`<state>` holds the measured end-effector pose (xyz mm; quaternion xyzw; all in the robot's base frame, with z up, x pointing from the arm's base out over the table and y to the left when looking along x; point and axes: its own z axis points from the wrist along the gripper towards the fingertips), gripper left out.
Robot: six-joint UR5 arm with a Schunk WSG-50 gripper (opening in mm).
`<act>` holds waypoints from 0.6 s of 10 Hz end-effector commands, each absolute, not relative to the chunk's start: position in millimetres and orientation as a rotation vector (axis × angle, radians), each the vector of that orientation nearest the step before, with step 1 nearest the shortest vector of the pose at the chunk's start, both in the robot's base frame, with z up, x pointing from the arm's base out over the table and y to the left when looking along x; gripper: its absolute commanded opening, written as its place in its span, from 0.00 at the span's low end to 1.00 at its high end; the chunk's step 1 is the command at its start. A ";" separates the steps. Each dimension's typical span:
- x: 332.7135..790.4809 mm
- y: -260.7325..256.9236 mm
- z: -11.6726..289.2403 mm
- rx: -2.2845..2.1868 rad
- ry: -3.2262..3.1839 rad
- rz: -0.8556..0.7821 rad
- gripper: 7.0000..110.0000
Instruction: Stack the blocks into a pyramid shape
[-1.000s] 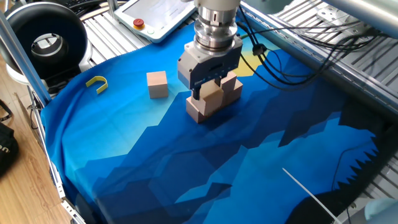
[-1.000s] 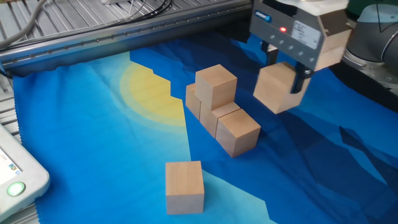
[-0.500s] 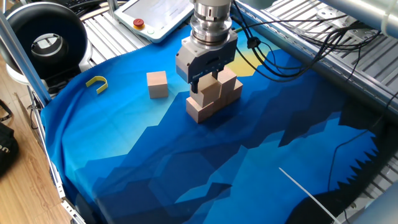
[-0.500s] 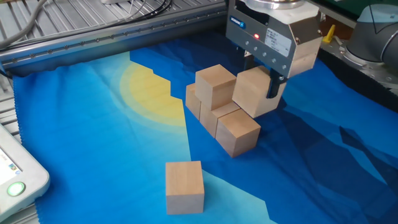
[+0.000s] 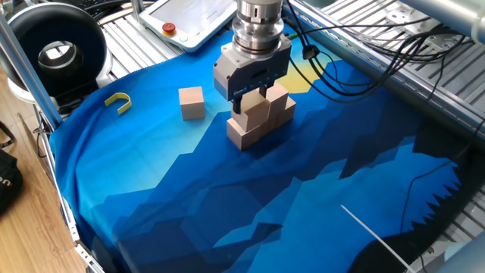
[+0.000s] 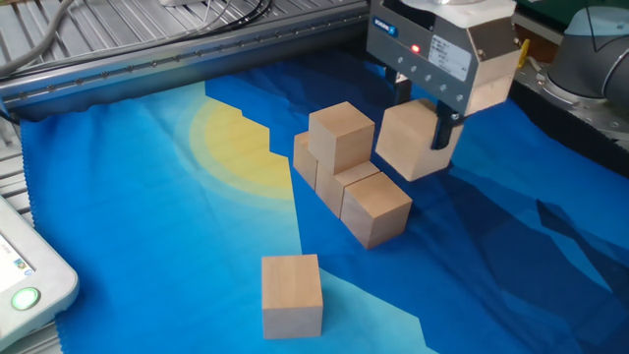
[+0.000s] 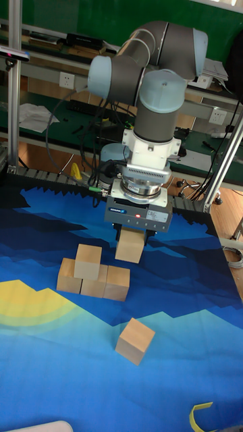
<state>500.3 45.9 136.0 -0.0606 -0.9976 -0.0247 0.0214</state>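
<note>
The gripper [image 6: 421,120] has its two fingers clamped on one wooden block [image 6: 411,141], held clear of the cloth just right of the stack's upper block [image 6: 341,136] in the other fixed view; a narrow gap shows between the two there. In the tall fixed view the held block [image 7: 131,246] hangs above the right end of the bottom row [image 7: 94,281], its underside near the top of the rightmost base block [image 7: 117,283], with the upper block [image 7: 88,262] on the left part of the row. In one fixed view the gripper [image 5: 251,95] covers part of the stack, so that gap cannot be read; the held block [image 5: 256,111], the near base block [image 5: 244,133] and the stack's upper block show plainly.

A loose block [image 6: 292,294] sits alone at lower centre of the other fixed view, well apart from the stack, with open blue cloth [image 6: 147,246] around it. The yellow hook [image 5: 118,101] lies near the cloth's left edge in one fixed view, and at the bottom right [image 7: 200,414] of the tall fixed view. Wide free cloth lies toward the lower right of one fixed view.
</note>
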 end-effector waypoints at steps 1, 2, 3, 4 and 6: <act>497.6 48.6 139.5 -0.232 -3.088 -0.087 0.00; 496.4 45.9 139.4 -0.237 -3.085 -0.070 0.00; 496.5 44.7 139.4 -0.240 -3.085 -0.062 0.00; 497.2 48.2 139.5 -0.237 -3.087 -0.084 0.00; 498.7 49.3 139.5 -0.188 -3.096 -0.093 0.00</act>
